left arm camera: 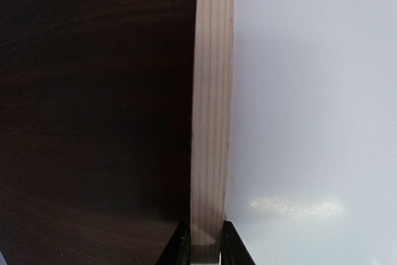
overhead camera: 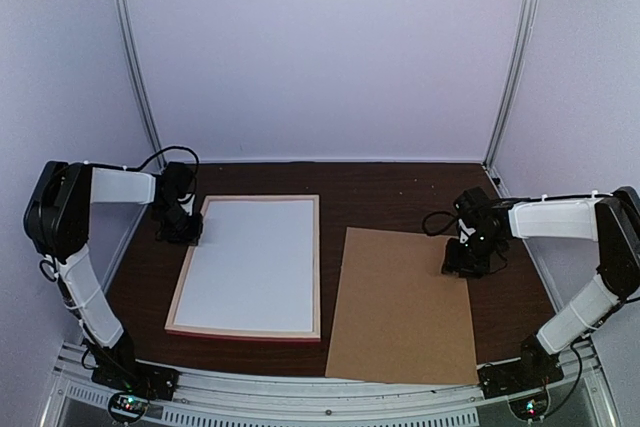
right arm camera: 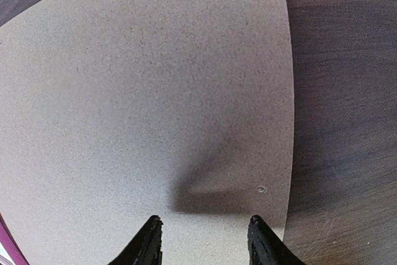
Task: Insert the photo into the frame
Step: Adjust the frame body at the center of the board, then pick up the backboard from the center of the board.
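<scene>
The frame (overhead camera: pixel 318 269) lies flat on the table's left half, its pale wood back edges up and a thin red strip along its near side. A plain white sheet (overhead camera: pixel 255 262) fills it. The photo is hidden. My left gripper (overhead camera: pixel 192 233) sits at the frame's far left corner. In the left wrist view its two black fingers (left arm camera: pixel 178 246) are on both sides of the wooden rail (left arm camera: pixel 211 91), and this gripper (left arm camera: pixel 206 231) is opening to let go of it. My right gripper (right arm camera: pixel 205 221) hangs open over the brown backing board (right arm camera: pixel 155 91), with nothing between its fingers.
The brown backing board (overhead camera: pixel 400 307) lies right of the frame, its near edge reaching the table's front. The right gripper (overhead camera: pixel 466 259) is at the board's far right corner. The dark wood table (overhead camera: pixel 400 187) is walled by white panels and metal posts.
</scene>
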Controlling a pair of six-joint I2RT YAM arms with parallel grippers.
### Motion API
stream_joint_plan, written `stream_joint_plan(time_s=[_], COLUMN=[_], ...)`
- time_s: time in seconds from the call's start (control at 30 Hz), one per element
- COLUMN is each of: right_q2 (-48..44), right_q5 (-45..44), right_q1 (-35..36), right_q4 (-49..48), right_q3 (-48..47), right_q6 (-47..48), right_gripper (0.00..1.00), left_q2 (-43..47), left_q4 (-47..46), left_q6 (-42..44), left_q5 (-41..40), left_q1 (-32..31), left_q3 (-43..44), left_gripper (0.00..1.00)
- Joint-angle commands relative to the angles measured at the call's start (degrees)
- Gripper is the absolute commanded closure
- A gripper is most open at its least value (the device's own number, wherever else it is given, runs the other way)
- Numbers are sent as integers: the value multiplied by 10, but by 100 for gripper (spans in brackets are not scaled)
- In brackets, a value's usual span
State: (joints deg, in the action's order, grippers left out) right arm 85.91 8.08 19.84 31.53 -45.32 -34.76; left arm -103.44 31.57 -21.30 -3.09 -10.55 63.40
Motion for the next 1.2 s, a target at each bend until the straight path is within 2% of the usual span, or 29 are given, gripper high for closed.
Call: stream_joint_plan(time_s=[0.0, 0.1, 0.23, 0.33, 0.53, 0.8, 0.97, 1.17], right_q2=[-18, -25, -41, -52, -49, -17, 12, 55], right_q5=[-36, -54, -65, -67, -55, -17, 6, 32], right_q1=[-6, -9, -17, -23, -32, -36, -37, -37], right_q4=[21, 38, 50, 52, 40, -7, -41, -70], right_q3=[-5, -8, 1, 9, 24, 31, 27, 3], right_q6=[9, 15, 17, 15, 12, 9, 5, 5], right_gripper=[53, 53, 52, 52, 53, 56, 58, 61], left_q2=[-18, -4, 46, 81, 121, 123, 71, -36], left_q4=[-12, -13, -30, -38, -49, -93, -122, -85], left_q6=[1, -8, -19, -24, -43, -81, -101, -83], left_q5=[-34, -31, -16, 4, 55, 96, 112, 127], left_q1=[3, 3, 2, -3, -60, -192, -271, -348], left_q3=[29, 34, 19, 9, 2, 1, 39, 151], left_gripper=[79, 67, 40, 31, 27, 26, 26, 27])
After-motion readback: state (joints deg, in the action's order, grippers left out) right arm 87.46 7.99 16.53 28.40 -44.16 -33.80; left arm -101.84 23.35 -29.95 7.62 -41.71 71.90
